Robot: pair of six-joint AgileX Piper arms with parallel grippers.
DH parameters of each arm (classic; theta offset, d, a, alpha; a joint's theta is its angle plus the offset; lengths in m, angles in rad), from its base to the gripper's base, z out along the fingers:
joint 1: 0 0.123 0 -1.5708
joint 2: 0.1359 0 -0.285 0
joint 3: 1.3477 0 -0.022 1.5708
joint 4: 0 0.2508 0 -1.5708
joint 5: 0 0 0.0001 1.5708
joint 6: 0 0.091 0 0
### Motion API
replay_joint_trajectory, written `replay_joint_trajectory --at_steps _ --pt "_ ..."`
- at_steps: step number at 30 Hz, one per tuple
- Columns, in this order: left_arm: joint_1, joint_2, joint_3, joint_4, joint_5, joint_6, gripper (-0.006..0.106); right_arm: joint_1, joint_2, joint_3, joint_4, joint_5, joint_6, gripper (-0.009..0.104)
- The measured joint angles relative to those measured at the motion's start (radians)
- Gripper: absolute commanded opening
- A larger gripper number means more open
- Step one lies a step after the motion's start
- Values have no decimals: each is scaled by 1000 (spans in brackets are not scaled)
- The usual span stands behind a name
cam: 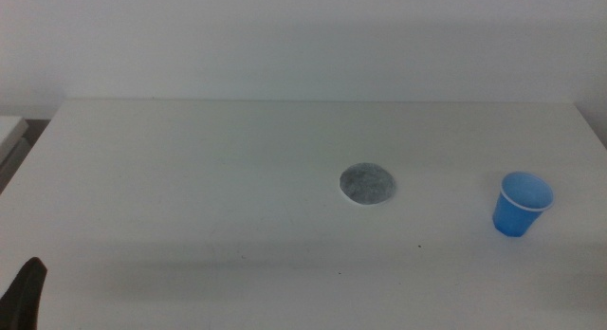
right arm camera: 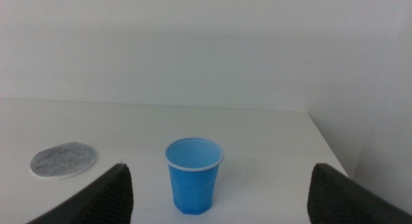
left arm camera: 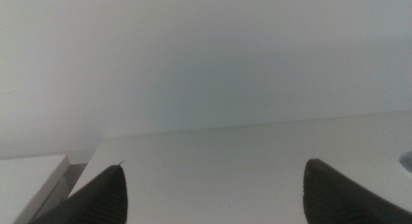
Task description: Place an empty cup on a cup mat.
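The blue cup (cam: 521, 204) stands upright and empty on the white table at the right, apart from the round speckled grey cup mat (cam: 368, 184) near the middle. In the right wrist view the cup (right arm camera: 194, 174) stands ahead of my open right gripper (right arm camera: 219, 185), with the mat (right arm camera: 63, 159) off to one side. The right gripper is out of the middle view. My left gripper (left arm camera: 212, 185) is open and empty; one jaw tip shows at the bottom left corner of the middle view (cam: 24, 292). Neither gripper touches the cup.
The white table (cam: 237, 178) ends at a pale wall behind. A light grey object (cam: 9, 131) sits beyond the table's left edge. The table's right edge lies close to the cup.
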Motion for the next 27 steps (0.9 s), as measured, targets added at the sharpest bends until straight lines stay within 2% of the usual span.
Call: replay_joint_trajectory --at_steps 5,8,11,16,18,22,27 --pt "0 0 0 0 0 0 94 0 25 -34 7 13 68 93" --pt "0 0 0 0 0 0 94 0 144 -147 7 71 106 93" --pt "0 0 0 0 0 0 94 0 323 -335 17 230 135 93" --pt "0 0 0 0 0 0 94 0 629 -663 67 599 192 93" --pt "0 0 0 0 0 0 94 0 707 -752 72 674 198 93" --pt "0 0 0 0 0 0 94 0 823 -871 98 717 203 93" --pt "0 0 0 0 0 0 94 0 910 -904 110 725 203 93"
